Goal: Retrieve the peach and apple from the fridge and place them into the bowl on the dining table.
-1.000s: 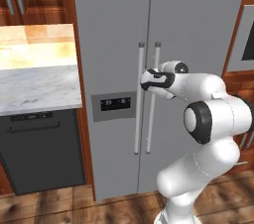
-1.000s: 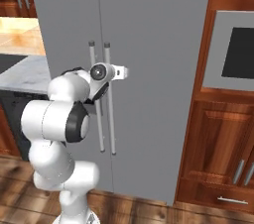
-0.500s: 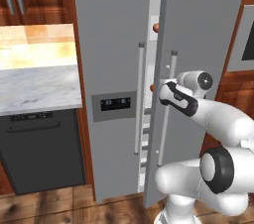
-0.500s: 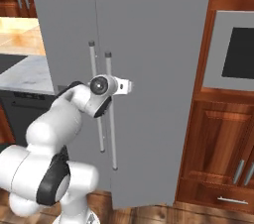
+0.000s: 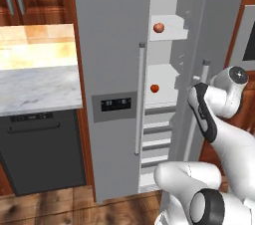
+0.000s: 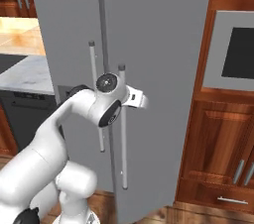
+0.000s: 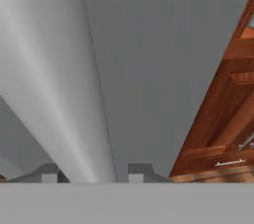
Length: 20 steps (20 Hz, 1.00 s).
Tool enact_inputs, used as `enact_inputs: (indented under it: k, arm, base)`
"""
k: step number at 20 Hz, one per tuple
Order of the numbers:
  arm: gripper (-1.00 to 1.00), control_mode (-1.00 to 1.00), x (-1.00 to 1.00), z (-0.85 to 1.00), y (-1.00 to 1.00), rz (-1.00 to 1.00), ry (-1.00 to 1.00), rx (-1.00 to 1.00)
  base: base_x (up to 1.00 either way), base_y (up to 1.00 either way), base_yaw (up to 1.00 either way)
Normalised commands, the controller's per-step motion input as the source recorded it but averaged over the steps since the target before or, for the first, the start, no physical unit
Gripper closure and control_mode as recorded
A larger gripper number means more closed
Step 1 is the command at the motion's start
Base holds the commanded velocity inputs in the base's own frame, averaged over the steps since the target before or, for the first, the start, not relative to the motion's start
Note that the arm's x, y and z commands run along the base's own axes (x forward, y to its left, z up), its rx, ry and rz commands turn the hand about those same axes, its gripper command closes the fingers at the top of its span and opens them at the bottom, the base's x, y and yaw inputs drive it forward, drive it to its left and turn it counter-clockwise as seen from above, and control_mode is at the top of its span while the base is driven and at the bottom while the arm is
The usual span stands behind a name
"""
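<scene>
The grey fridge [image 5: 109, 45] stands ahead with its right door [image 6: 163, 69] pulled partly open. My gripper [image 6: 126, 100] is shut on that door's long vertical handle [image 6: 122, 139]; in the hand view the handle [image 7: 54, 94] runs between my fingertips [image 7: 49, 173]. Through the gap, white shelves show. The peach [image 5: 158, 27] sits on an upper shelf and the apple [image 5: 155, 88] on the shelf below it. The bowl and the dining table are out of view.
A small marble counter [image 5: 35, 84] over a dark appliance [image 5: 40, 149] stands left of the fridge. Wooden cabinets and a wall oven [image 6: 233, 52] stand close on the right, just beyond the swinging door. Wood floor lies below.
The right fridge door has swung open with my gripper on its handle, and my arm has moved right with it. The shelves and both fruits have come into sight.
</scene>
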Motion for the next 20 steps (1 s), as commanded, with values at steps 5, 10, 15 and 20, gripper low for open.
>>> enact_inputs:
  k: [5,10,15,20]
  arm:
    - [1.00,-1.00,-1.00,0.10,-0.98,-0.02,0.00,0.03]
    - [1.00,-1.00,-0.98,0.36,-0.59,0.00,0.00,0.00]
    - [-1.00,-1.00,-0.96,0.55,-0.02,0.00,0.00,0.00]
    - [-1.00,-1.00,-0.86,0.68,0.36,0.00,0.00,-0.11]
  base:
    - [0.00,0.00,0.00]
    - [0.00,0.00,0.00]
    - [0.00,0.00,0.00]
    - [0.00,0.00,0.00]
